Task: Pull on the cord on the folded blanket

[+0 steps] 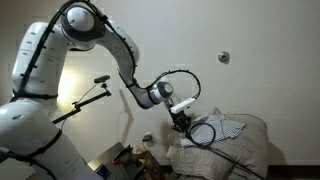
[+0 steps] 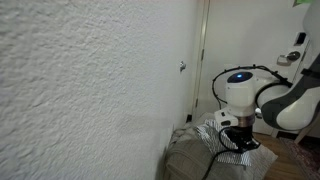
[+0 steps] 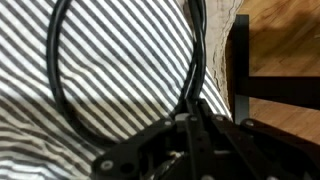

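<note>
The thin black cord (image 3: 198, 45) lies in an oval loop on the striped patch topping the folded blanket (image 1: 250, 150). The blanket is a bulky, wrinkled off-white pile; one strand trails down its front.

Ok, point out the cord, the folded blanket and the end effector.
cord (image 3: 51, 70), wrist view, left arc of its loop.
folded blanket (image 1: 250, 148), in an exterior view, plain front face.
end effector (image 1: 181, 124), in an exterior view, between its fingertips.
</note>
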Motion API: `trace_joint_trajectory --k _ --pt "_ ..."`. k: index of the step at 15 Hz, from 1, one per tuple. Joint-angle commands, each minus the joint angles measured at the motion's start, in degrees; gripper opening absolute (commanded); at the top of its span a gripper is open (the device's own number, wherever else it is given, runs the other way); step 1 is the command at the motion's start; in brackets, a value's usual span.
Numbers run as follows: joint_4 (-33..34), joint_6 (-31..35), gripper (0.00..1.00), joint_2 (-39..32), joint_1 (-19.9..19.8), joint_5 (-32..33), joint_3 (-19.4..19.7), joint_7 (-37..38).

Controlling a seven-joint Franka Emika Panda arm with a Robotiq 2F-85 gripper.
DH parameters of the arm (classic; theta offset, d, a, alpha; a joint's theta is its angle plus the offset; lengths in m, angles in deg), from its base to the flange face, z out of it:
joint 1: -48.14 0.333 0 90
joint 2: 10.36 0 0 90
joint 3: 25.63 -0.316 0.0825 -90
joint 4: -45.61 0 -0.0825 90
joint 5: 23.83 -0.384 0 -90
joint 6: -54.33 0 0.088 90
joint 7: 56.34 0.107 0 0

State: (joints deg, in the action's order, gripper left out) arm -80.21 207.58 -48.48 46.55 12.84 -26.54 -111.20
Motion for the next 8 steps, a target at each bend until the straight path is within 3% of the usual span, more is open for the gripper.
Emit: trace_joint_trajectory --k 1,8 --pt "1.6 -2.0 0.08 -0.5 1.3 1.1 1.0 0.1" --pt "4.6 -7.7 0.07 -2.0 6.8 6.4 5.0 9.8"
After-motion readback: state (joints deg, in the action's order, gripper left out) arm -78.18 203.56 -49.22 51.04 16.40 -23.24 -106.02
